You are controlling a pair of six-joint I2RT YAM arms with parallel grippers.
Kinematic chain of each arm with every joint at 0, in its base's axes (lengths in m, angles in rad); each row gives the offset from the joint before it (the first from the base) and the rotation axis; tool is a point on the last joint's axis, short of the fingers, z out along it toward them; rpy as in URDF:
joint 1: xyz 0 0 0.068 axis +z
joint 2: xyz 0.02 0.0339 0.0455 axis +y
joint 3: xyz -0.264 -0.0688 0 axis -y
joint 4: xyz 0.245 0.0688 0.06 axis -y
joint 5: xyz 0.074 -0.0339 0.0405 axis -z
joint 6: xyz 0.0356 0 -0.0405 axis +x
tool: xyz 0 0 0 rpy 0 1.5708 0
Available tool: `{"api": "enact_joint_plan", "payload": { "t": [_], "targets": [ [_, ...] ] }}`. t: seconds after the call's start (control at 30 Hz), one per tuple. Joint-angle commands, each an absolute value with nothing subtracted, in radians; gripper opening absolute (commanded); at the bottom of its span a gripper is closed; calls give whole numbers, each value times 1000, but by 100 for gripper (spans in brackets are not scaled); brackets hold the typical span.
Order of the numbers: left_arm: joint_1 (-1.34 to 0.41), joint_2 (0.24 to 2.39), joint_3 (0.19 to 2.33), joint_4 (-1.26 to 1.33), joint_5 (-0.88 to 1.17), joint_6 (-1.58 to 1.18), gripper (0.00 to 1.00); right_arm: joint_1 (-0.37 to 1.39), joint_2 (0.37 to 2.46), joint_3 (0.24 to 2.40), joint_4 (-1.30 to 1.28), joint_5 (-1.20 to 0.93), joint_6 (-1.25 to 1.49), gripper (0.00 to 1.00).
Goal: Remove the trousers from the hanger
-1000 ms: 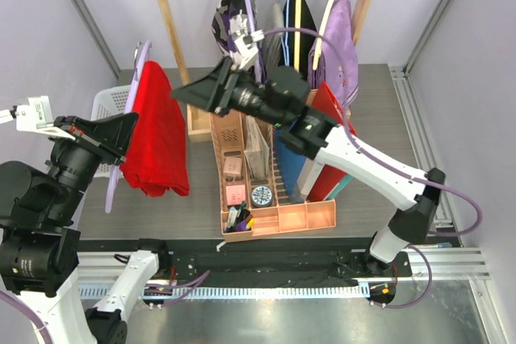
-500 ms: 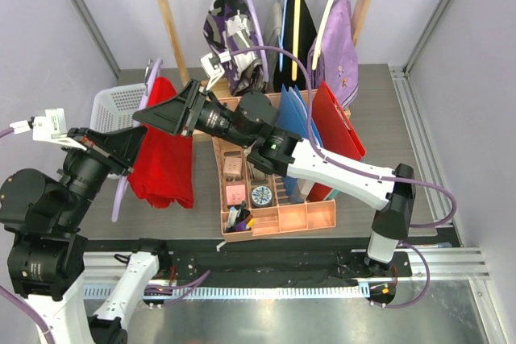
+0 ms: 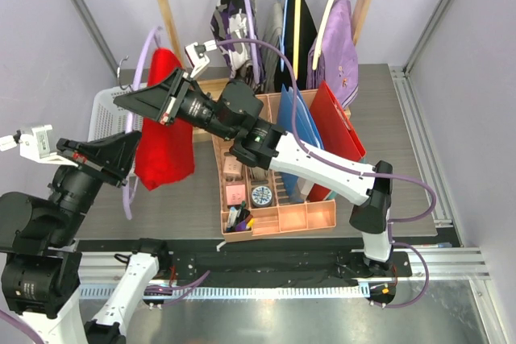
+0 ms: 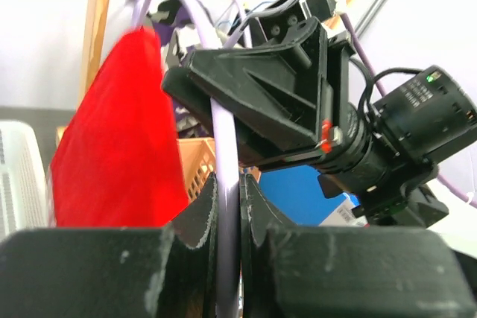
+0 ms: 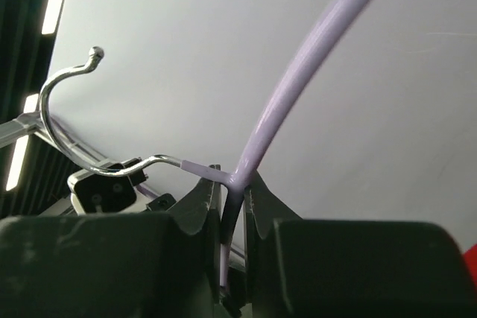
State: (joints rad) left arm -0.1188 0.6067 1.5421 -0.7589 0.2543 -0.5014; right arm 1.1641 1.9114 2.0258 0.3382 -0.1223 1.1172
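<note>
Top external view: the trousers (image 3: 164,126) are seen as one plain red fold, draped over the hanger (image 3: 151,42) and hanging straight down. They are held up in the air above the left side of the tabletop (image 3: 387,118), just beside the white basket (image 3: 109,106). No print is seen on the red cloth.

The hanger is stood on end. Its long line runs from the far side to the near side, with one purple arm curved up over the trousers and the other end poking out below them, close to the left arm. Its silver hook (image 5: 63,83) is pointed out to the left, toward the wall.

The left tool (image 4: 227,184) is closed tight on a purple shoulder of the hanger, and the shoulder is pinched between both fingers. The right tool (image 5: 231,191) is closed on the neck of the hanger, right where the silver hook joins the purple plastic. The trousers are not touched by either tool.

An orange tray (image 3: 322,215) with blue and red folders is set on the tabletop to the right of the trousers. Print on a round tin (image 3: 260,195) in the tray is too small to be read. A wooden rack (image 3: 173,30) with more clothes is stood behind.
</note>
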Motion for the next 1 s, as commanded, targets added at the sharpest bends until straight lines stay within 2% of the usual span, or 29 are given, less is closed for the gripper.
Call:
{"api": "enact_joint_plan", "payload": {
  "t": [0.0,0.07,0.1,0.2,0.5,0.8,0.97],
  "targets": [
    [-135,589,1601,-555,313,-462,18,1183,1925,2157,345,-135,1028,7],
    [-137,581,1617,-566,311,-460,39,1183,1936,2200,299,-141,1020,1],
    [-138,577,1629,-568,304,-465,61,1183,1940,2216,284,-147,1019,1],
    [-140,555,1663,-577,250,-495,78,1183,1950,2267,227,-170,1014,1],
    [-156,537,1790,-676,78,-473,82,1184,1889,2290,106,-357,1046,1],
    [-169,534,1766,-707,-81,-436,83,1184,1686,2163,29,-483,1035,1],
    [-170,537,1715,-687,-72,-425,83,1186,1600,2119,69,-497,1115,1]
  ]
}}
